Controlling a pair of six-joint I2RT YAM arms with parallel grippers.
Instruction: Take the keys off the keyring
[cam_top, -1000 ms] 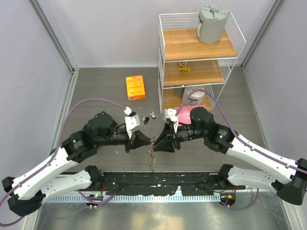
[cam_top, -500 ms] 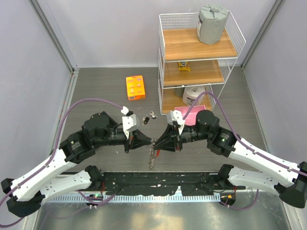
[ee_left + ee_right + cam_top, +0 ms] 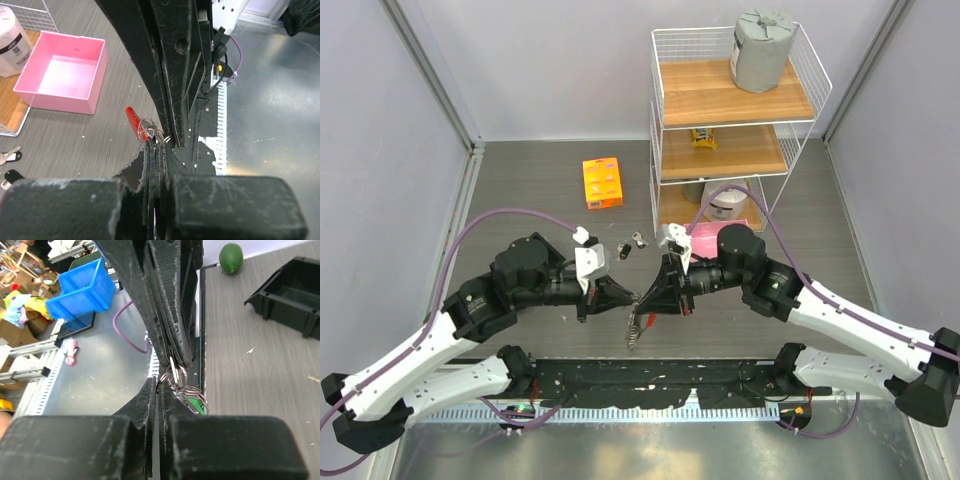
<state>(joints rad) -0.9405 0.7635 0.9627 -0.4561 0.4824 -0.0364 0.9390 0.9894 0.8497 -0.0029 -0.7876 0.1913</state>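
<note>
Keyring (image 3: 638, 320) hangs mid-air between left gripper (image 3: 623, 297) and right gripper (image 3: 651, 297), both pinched tight onto it. Best approach, I judge: one side anchors the ring, the other walks the keys (image 3: 635, 338) slowly round the coil.

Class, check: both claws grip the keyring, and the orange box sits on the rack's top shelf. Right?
No: the left claw and right claw grip the keyring, but the orange box lies on the table left of the rack, as the top external view shows.

Grey wood-grain tabletop (image 3: 540, 170), enclosed by plain pale walls (image 3: 550, 70). White wire rack with three wooden shelves (image 3: 700, 95) stands rear right. Lighting even.
</note>
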